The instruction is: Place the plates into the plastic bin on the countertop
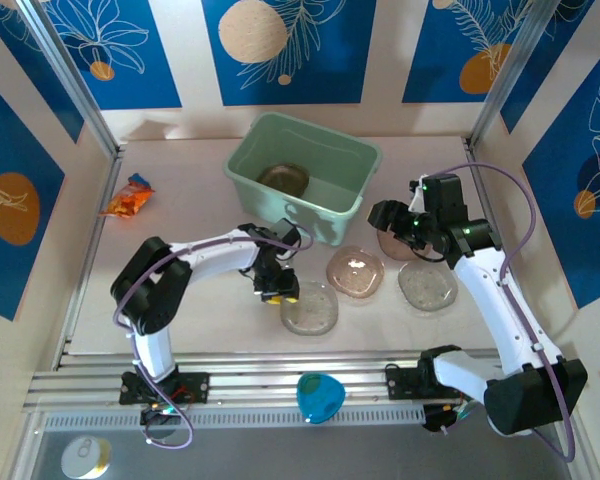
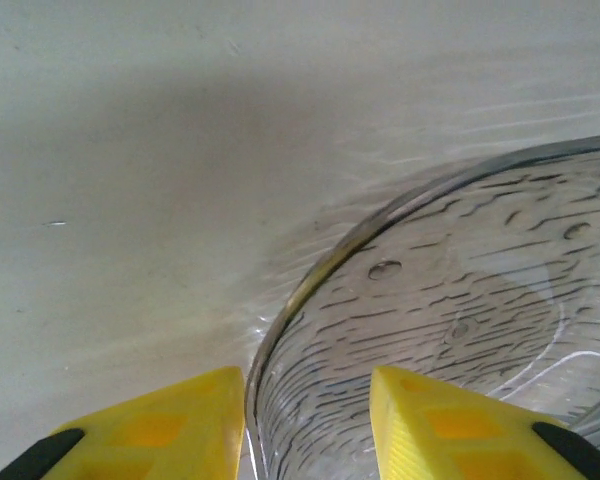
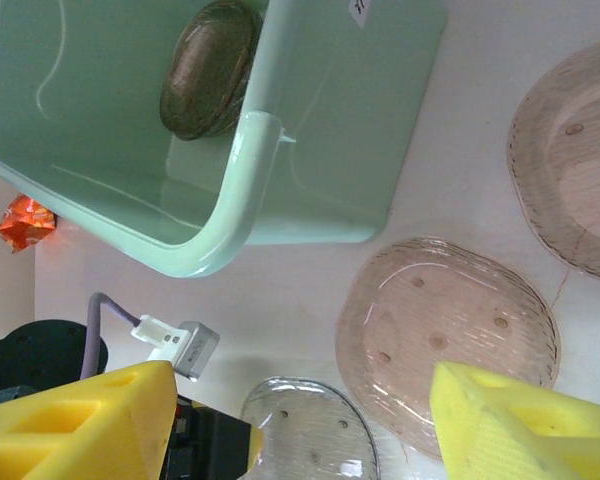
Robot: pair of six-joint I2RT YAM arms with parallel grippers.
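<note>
In the top view's centre, the left pincer (image 2: 305, 385) stands partly open astride a clear plate's (image 1: 310, 308) rim on the tabletop (image 1: 200, 215). The right pincer (image 3: 302, 372), spread wide, hangs beside the upper-centre bin (image 1: 335, 165), which holds brownish plates (image 1: 283, 180).

Bin (image 1: 340, 215) at rear centre, perhaps stacked plates (image 1: 283, 180) inside, loose plates (image 1: 355, 271) before it, packet (image 1: 127, 197) left.

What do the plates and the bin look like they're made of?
Clear plate: probably thin transparent plastic with a glossy finish. The countertop shows through it, and it has moulded ripples and dimples.
Pink plate: same look, but tinted and translucent.
Bin: probably opaque moulded plastic, pale mint, smooth and semi-gloss. Its rolled rim catches a soft highlight.
</note>
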